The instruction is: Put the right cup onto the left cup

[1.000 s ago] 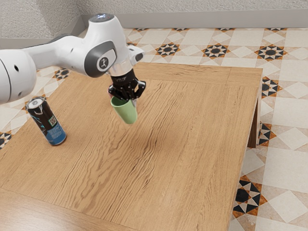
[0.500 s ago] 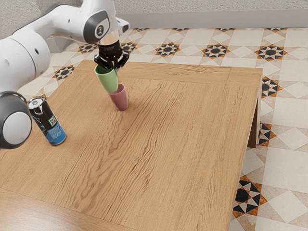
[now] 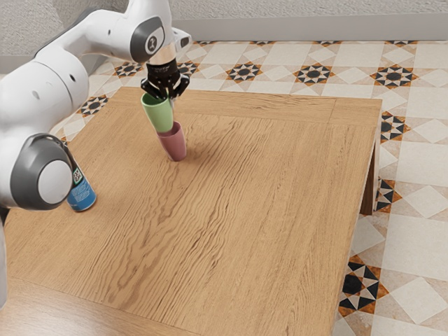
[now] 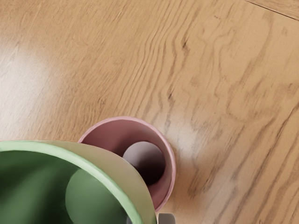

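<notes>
Hand [image 3: 171,96] shifted, gripping green cup [image 3: 158,115], pink cup [image 3: 174,145] unmoved

The table [image 3: 245,217] is satiny grained wood; green cup [image 3: 158,115] and pink cup [image 3: 174,144] look smooth.

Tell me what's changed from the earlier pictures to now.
The green cup moved up and toward the exterior view's left from the first picture, uncovering the pink cup, then edged slightly right. The arm now hides the can's upper part. Nothing was let go: the jaws stay shut on the green cup. The can stayed put.
</notes>
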